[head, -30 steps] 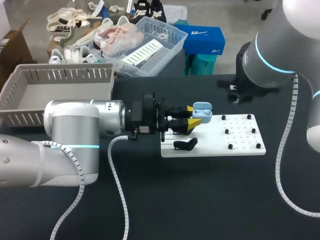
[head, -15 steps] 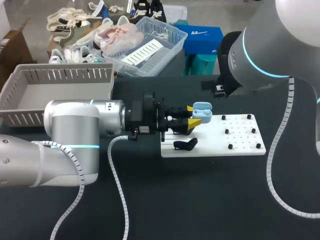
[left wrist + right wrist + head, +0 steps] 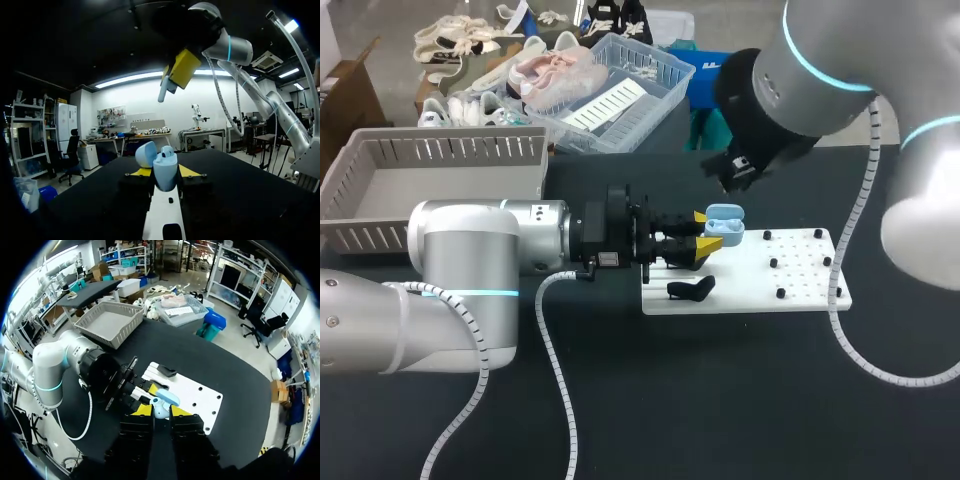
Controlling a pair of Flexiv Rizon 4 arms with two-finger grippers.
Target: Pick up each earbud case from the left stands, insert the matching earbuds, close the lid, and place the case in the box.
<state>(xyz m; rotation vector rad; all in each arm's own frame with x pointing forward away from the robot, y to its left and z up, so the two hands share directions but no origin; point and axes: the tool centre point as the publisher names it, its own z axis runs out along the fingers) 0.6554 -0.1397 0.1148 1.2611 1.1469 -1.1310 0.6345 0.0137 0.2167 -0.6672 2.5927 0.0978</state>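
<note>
Yellow-tipped, the left gripper (image 3: 165, 172) is closed on a light-blue earbud case (image 3: 724, 228), one finger pressing each side. It holds the case upright over the left end of the white pegboard (image 3: 805, 288). The case's lid (image 3: 146, 154) stands open toward the far side, and a pale rounded shape, seemingly a seated earbud (image 3: 167, 149), shows in its mouth. Above the case and clear of it hangs the right gripper (image 3: 161, 411), its fingers nearly together, pinching a pale earbud (image 3: 163, 91) that points down. A black holder (image 3: 690, 289) lies on the board just near of the case, and small black pegs (image 3: 773, 263) dot the board's right half. A grey slatted box (image 3: 440, 150) stands at the table's (image 3: 720, 400) far left, well apart from the board.
</note>
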